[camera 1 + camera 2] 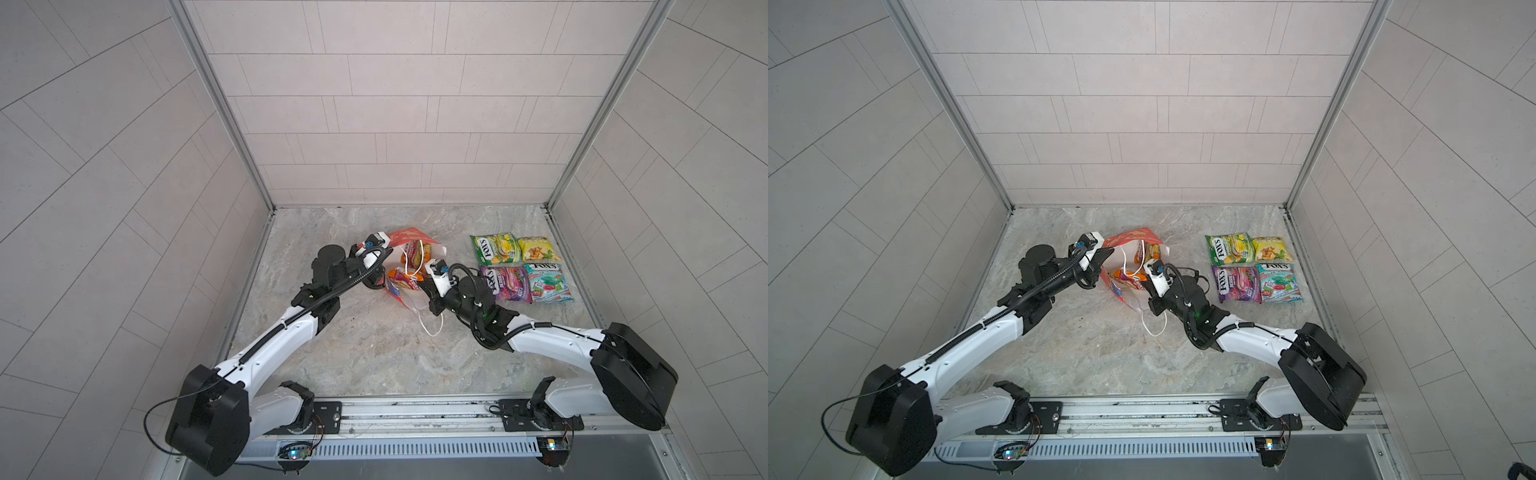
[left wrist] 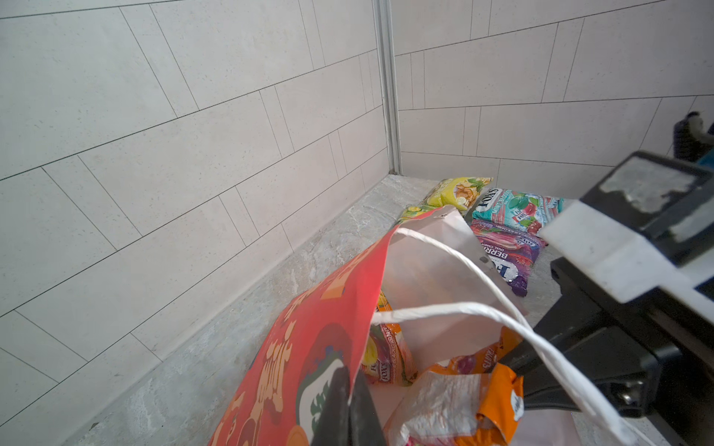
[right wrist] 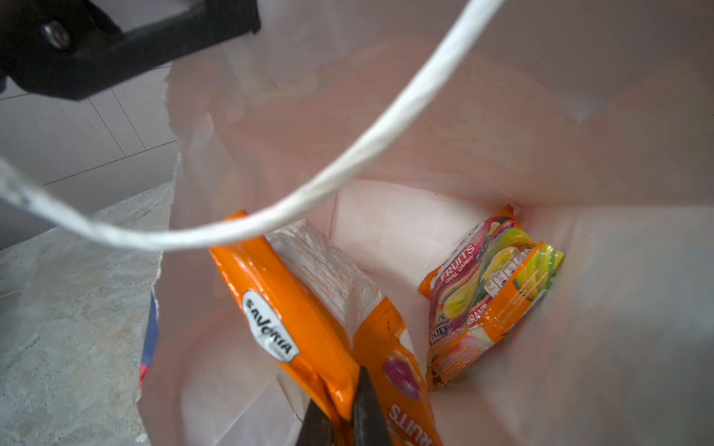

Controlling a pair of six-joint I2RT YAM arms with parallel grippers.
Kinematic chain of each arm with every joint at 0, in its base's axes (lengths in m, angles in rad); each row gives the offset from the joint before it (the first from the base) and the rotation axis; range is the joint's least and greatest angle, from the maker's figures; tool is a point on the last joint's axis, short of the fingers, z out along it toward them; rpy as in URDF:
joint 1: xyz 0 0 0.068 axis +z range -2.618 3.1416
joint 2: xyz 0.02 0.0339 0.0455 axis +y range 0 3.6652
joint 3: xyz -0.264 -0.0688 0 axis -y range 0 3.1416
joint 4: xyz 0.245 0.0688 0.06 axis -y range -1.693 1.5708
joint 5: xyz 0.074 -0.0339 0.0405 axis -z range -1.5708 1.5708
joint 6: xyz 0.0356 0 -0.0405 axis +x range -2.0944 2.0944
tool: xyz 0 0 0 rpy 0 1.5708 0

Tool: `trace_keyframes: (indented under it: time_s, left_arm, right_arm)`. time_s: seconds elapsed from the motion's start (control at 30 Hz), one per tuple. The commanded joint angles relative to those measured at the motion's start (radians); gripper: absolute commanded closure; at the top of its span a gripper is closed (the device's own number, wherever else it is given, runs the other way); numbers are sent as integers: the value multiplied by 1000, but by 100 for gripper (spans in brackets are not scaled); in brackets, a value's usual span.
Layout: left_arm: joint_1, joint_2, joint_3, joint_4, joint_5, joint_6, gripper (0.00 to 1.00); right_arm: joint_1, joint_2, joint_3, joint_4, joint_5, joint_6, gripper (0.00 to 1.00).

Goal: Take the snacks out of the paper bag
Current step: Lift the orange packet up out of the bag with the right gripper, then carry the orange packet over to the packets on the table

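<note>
step: get the orange packet (image 3: 293, 309) out | my right end effector (image 3: 340, 405): pinching its edge inside the paper bag (image 2: 309, 328), mid surface (image 1: 374, 361) | my left end effector (image 2: 347, 405): clamped on the bag's red wall | plan: I'd draw straight out, clear of the cord handle (image 3: 309, 193), left grip firm

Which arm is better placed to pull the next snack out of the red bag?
Right. The right gripper is shut on the orange packet by its edge inside the paper bag, while the left gripper pinches the bag's red wall, holding the mouth open.
</note>
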Motion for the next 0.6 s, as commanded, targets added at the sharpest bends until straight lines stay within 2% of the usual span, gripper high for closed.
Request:
trace_keyframes:
  time_s: [0.0,0.2,0.57]
  left_arm:
    - [2,-5,22,3,-20,-7,100]
    - [2,10,22,8,-53,-5,100]
    - [1,15,17,20,-87,11,100]
  right_arm:
    - [11,-58,-24,25,0,-61,94]
    - [20,-184,-79,25,-7,-90,98]
    - [22,-478,-56,-222,-50,-60,100]
